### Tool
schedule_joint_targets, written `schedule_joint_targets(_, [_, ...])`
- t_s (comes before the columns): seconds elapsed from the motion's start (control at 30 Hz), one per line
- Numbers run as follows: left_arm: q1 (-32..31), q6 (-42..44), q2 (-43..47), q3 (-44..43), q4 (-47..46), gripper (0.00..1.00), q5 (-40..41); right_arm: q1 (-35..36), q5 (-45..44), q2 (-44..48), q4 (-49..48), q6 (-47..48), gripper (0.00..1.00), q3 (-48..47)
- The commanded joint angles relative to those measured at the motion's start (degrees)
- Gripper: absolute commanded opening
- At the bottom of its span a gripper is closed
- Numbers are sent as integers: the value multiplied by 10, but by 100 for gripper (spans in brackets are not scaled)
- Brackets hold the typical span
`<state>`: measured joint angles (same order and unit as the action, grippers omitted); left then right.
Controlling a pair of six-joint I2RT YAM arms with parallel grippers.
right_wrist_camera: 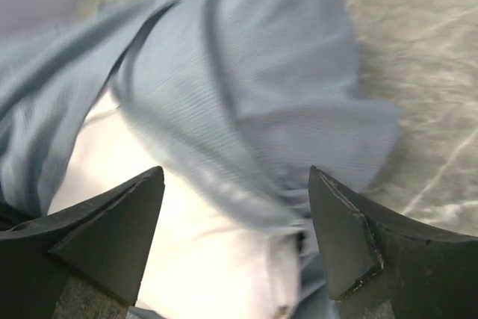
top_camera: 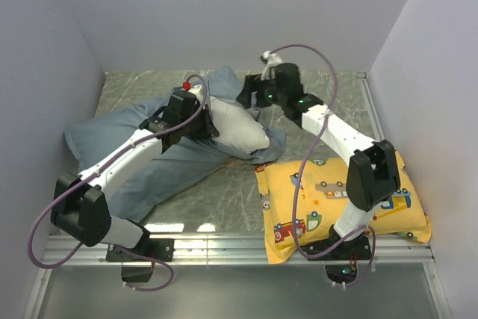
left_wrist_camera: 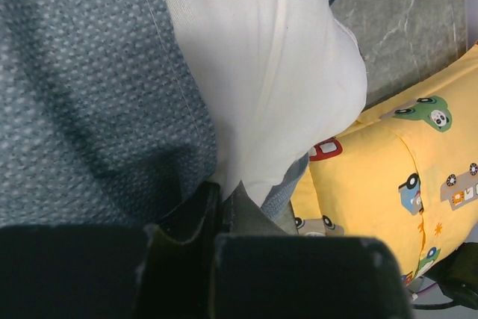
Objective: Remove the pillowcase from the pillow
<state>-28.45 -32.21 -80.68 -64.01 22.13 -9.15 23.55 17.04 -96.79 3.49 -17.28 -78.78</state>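
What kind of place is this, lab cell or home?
Probably a lab test cell: plain pale walls box in a marble-pattern tabletop, and the left arm and right arm mount on a metal rail at its near edge.

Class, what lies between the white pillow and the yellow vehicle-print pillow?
A fold of the pillowcase lies between the pillow and the yellow pillow; the top external and left wrist views both show it.
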Motion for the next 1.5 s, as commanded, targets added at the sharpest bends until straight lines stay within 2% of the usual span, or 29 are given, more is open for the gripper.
schedule_joint_targets(0.0, [-1, 16, -1, -23, 21, 0, 3, 61, -74, -19, 51, 112, 85, -38])
schedule_joint_targets(0.2, [-17, 39, 7, -32, 41, 0, -6, 70, -120, -83, 65, 105, 84, -90])
schedule_joint_targets(0.3, [-34, 61, 11, -41, 62, 0, -11, 57, -181, -131, 105, 77, 72, -156])
schedule_joint_targets(0.33, [-38, 66, 11, -46, 68, 0, -10, 53, -196, -159, 118, 66, 55, -178])
schedule_joint_targets(0.4, [-49, 83, 14, -49, 79, 0, -9, 35, -219, -182, 146, 24, 28, -233])
schedule_joint_targets(0.43, [-51, 88, 18, -49, 86, 0, -10, 20, -220, -200, 153, 10, 11, -247])
schedule_joint_targets(0.53, [-61, 107, 35, -45, 100, 0, -6, -14, -220, -230, 166, -40, 0, -282])
schedule_joint_targets(0.73, [-61, 131, 89, -33, 116, 0, 19, -58, -172, -312, 200, -97, 0, -349])
schedule_joint_targets(0.77, [-60, 136, 94, -31, 121, 0, 33, -63, -123, -318, 197, -103, 0, -351])
schedule_joint_targets(0.83, [-57, 135, 105, -31, 126, 0, 75, -65, -83, -321, 179, -105, 0, -343])
schedule_joint_targets(0.93, [-36, 121, 96, -42, 120, 0, 107, -66, 36, -310, 107, -132, 2, -272])
schedule_joint_targets(0.97, [-31, 112, 81, -47, 116, 0, 117, -65, 103, -310, 95, -143, 1, -265])
schedule_joint_targets(1.03, [-28, 100, 61, -74, 107, 0, 136, -61, 164, -307, 44, -161, 0, -227])
schedule_joint_targets(1.13, [-28, 84, 23, -118, 92, 14, 153, -64, 277, -285, -92, -234, 0, -149])
schedule_joint_targets(1.17, [-28, 79, 7, -131, 85, 26, 150, -62, 294, -282, -122, -272, 0, -135])
schedule_joint_targets(1.23, [-32, 75, -3, -168, 71, 39, 135, -64, 334, -272, -194, -305, 0, -104])
schedule_joint_targets(1.27, [-37, 74, -17, -184, 70, 50, 134, -63, 343, -270, -235, -337, 0, -95])
schedule_joint_targets(1.33, [-47, 75, -28, -235, 79, 62, 129, -66, 354, -266, -257, -363, 0, -78])
schedule_joint_targets(1.47, [-78, 73, -61, -313, 105, 70, 146, -65, 353, -262, -261, -358, 0, -64])
